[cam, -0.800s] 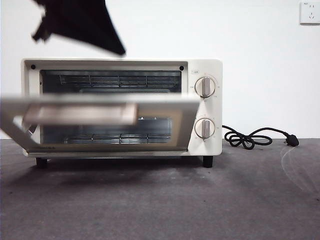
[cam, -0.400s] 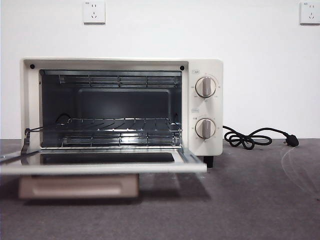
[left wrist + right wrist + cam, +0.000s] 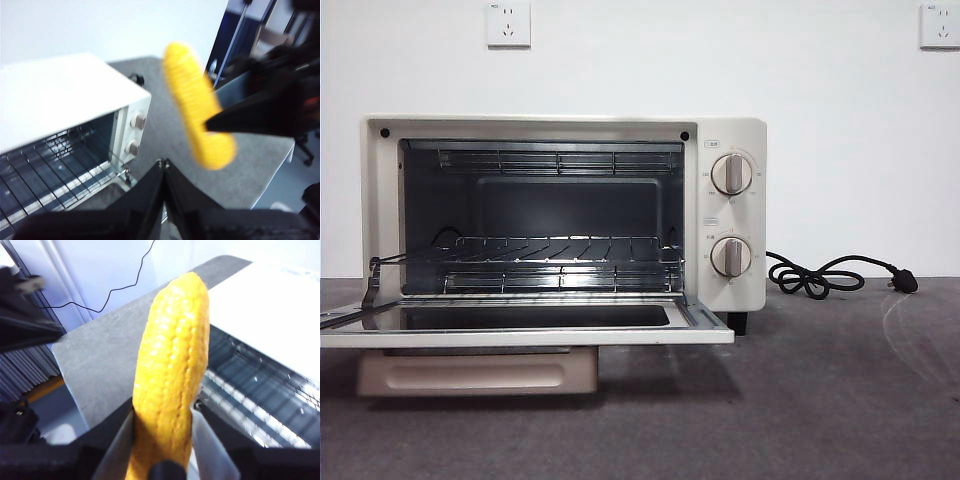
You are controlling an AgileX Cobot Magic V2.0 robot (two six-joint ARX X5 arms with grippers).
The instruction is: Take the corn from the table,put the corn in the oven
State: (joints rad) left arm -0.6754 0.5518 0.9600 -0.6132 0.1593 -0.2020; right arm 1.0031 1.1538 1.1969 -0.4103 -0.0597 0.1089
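Table [image 3: 840, 400] carries the TOSHIBA oven [image 3: 735, 215], door [image 3: 520, 335] dropped flat, wire rack [image 3: 560, 250] bare. My right gripper [image 3: 162, 440] clamps the corn [image 3: 172, 370] up in the air above the oven. Left gripper [image 3: 164, 172] pinched together, holding nothing. I'd lower the corn level and feed it lengthwise over the door onto the rack.

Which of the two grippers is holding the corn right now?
The right gripper: its jaws clamp the corn above the open oven. The left gripper is shut on nothing.
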